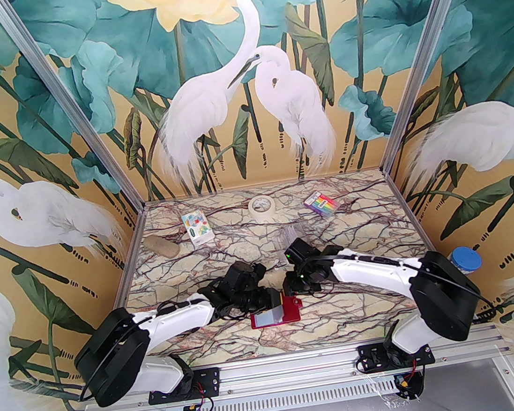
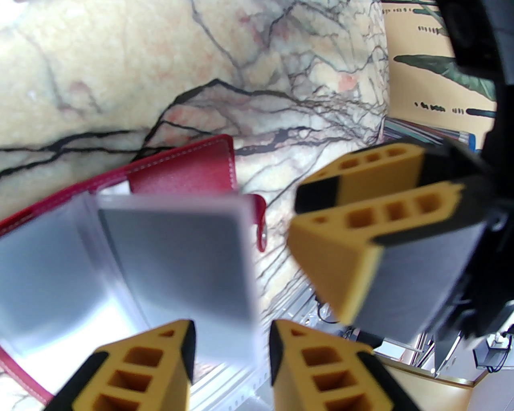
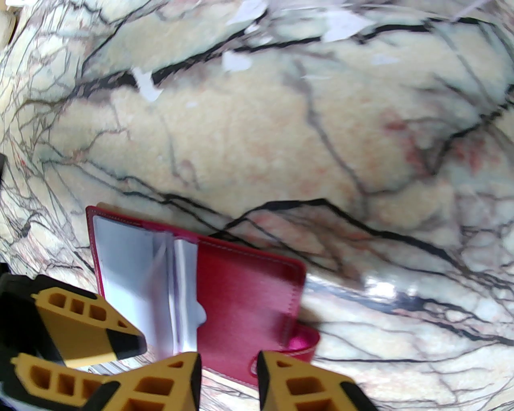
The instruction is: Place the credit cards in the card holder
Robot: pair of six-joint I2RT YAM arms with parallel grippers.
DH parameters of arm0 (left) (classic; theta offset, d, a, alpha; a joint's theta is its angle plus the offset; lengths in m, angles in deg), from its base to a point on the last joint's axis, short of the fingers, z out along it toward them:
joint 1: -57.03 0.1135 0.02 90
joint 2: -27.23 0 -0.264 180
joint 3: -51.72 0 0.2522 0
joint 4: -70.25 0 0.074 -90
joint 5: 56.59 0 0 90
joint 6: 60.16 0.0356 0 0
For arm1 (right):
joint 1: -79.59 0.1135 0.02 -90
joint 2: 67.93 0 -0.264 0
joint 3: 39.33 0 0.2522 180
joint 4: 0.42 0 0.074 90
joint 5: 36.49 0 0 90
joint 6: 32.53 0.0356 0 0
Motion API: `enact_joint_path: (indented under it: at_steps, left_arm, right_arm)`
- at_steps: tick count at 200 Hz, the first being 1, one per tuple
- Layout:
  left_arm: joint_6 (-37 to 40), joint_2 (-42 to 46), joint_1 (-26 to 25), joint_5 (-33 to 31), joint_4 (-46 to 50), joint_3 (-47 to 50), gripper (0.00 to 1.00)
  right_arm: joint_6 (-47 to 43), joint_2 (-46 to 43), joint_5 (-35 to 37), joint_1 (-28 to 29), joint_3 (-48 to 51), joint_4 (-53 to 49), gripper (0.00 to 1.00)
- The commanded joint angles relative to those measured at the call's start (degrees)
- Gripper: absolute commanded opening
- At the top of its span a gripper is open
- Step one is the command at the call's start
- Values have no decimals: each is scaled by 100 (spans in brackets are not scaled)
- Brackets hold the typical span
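Note:
The dark red card holder point(image 1: 292, 312) lies open on the marble table near the front centre, its clear inner sleeves spread out. In the left wrist view one of the clear plastic sleeves stands over the open card holder point(image 2: 188, 176), its lower edge in the gap of my left gripper point(image 2: 231, 361), whose jaws stand apart from it. My left gripper point(image 1: 272, 299) hangs at the holder's far left edge. My right gripper point(image 1: 295, 288) hovers at the far right edge, beside the snap tab point(image 2: 262, 235). In the right wrist view the right gripper point(image 3: 227, 381) is slightly open over the holder point(image 3: 249, 301), holding nothing.
Along the back of the table lie a tape roll point(image 1: 262, 207), a rainbow-striped packet point(image 1: 319, 203), a white patterned box point(image 1: 198, 228) and a tan lump point(image 1: 161, 248). A clear plastic box point(image 1: 290, 237) stands just behind the right gripper. A blue-lidded jar point(image 1: 466, 260) sits by the right wall.

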Motion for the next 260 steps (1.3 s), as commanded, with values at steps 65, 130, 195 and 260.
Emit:
enact_joint_path:
  at_steps: [65, 130, 195, 260]
  left_arm:
    - [27, -32, -96, -153, -28, -216, 39]
    - [228, 718, 56, -880, 764, 1, 39]
    - [256, 1475, 457, -1186, 1361, 584, 40]
    - [9, 1596, 464, -1196, 1085, 1072, 40]
  right_arm:
    - [-42, -178, 146, -101, 9, -183, 33]
    - [-238, -64, 404, -150, -428, -276, 34]
    - [-1109, 370, 834, -653, -1613, -927, 36]
    - [-2285, 1632, 1700, -1186, -3548, -1885, 50]
